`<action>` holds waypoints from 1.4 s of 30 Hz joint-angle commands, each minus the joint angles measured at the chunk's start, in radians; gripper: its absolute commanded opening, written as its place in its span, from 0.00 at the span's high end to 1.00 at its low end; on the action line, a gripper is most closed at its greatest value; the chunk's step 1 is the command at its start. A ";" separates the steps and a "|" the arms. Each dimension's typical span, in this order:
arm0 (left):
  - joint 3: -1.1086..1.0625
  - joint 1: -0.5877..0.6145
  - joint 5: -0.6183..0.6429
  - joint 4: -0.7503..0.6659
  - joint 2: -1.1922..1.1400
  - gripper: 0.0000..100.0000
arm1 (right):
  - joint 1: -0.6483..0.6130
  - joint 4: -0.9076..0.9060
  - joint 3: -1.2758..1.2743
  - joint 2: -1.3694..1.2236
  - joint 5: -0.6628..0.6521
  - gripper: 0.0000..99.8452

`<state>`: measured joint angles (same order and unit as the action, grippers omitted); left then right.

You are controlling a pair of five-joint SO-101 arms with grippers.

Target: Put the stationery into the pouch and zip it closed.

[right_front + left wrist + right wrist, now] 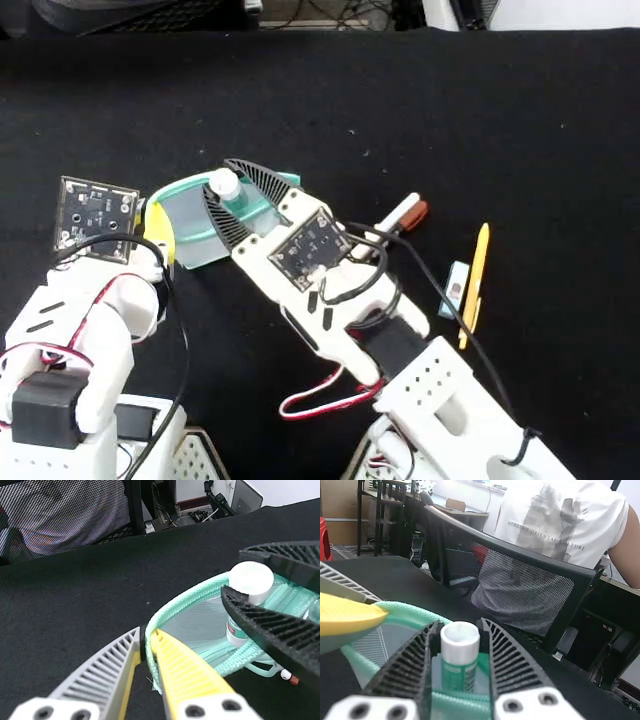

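A mint-green mesh zip pouch (pixel 190 228) lies with its mouth open on the black cloth-covered table (pixel 520 120), at about 10 o'clock from the table's middle in the high view. The left pincer (pixel 146 640), one finger grey and one yellow, is pressed together on the pouch's woven rim, at the pouch's 9 o'clock edge. The right pincer (pixel 460 627), with black ribbed fingers, pinches a green glue stick with a white cap (pixel 456 666) just below the cap. The stick stands upright between the fingers, near the 12 o'clock side of the open mouth, its lower end down within the rim. At 3 o'clock from that pincer lies a white marker with a brown cap (pixel 404 214). Towards 4 o'clock a small pale rectangular eraser (pixel 456 288) and a yellow pencil (pixel 476 275) lie just beside each other, all three outside the pouch.
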<state>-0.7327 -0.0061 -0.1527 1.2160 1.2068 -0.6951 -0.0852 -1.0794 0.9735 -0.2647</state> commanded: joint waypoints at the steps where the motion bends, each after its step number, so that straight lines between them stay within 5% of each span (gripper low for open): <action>1: -0.133 0.002 -0.002 0.008 -0.026 0.97 | 0.020 -0.117 0.024 0.028 0.000 0.85; 4: -0.133 0.002 -0.002 0.008 -0.026 0.97 | 0.008 -0.336 0.119 0.058 0.028 0.73; 13: -0.133 0.007 -0.003 0.006 -0.026 0.97 | 0.011 -0.727 0.486 0.220 0.057 0.76; 16: -0.133 0.007 -0.003 0.006 -0.026 0.97 | 0.141 -0.822 0.530 0.275 0.063 0.78; 19: -0.133 0.008 -0.003 0.006 -0.026 0.97 | 0.331 -0.911 0.472 0.275 0.063 0.90; 22: -0.133 0.008 -0.003 0.006 -0.026 0.97 | 0.476 -0.921 0.323 0.257 0.064 0.98; 28: -0.133 0.004 -0.003 0.006 -0.026 0.97 | 0.649 -0.749 0.012 0.156 0.064 0.82; 32: -0.133 0.002 -0.003 0.006 -0.026 0.97 | 0.680 -0.563 -0.102 0.019 0.064 0.83; 42: -0.133 0.004 -0.003 0.006 -0.026 0.97 | 0.681 -0.559 0.174 -0.542 0.187 0.84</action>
<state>-0.7373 -0.0077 -0.1527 1.2160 1.2068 -0.0292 -0.6145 -1.0610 0.5915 -0.1235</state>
